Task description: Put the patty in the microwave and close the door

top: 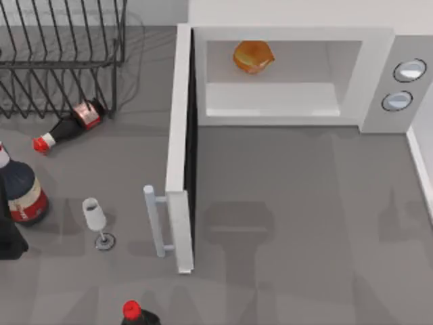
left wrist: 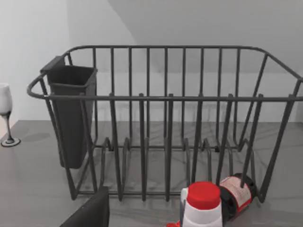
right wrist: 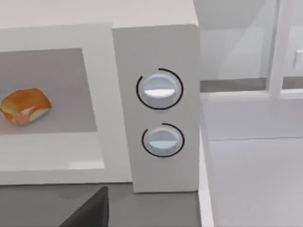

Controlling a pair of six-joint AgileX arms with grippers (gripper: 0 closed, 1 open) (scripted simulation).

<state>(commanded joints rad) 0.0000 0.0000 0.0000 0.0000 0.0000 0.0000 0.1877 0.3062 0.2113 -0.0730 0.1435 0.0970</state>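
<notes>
As seen from above, far left on the grey table (top: 304,223): dark wire dish rack (top: 61,54), with a dark cutlery holder (left wrist: 71,113) hung on one end. Just near of the rack, lying on its side: small red-capped bottle (top: 67,125), label end against the rack's foot. Nearer still, at the left edge: large dark bottle (top: 24,193) standing upright. Just right of it: wine glass (top: 95,217), upright. At the near edge, a little further right: another red-capped bottle (top: 133,313), upright.

Left gripper (left wrist: 90,212) seen as a dark wedge at the edge of the left wrist view, facing the rack from the near side; grip state cannot be told.

Centre left: the door (top: 177,135), swung fully open, pointing toward the near side, dark inner face turned right, white bar handle (top: 154,220) on its left face.

Far centre: the microwave (top: 291,34), white, cavity open to the near side. Inside, resting on the pale grey floor, toward the back and left of centre: the patty (top: 253,56), orange-brown with whitish patches, touching nothing else.

Far right, on the grey side panel: two round dials (top: 410,70), one above the other.

Right gripper (right wrist: 90,208) seen as a dark wedge in the right wrist view, near of the microwave and facing the dials; grip state cannot be told.
</notes>
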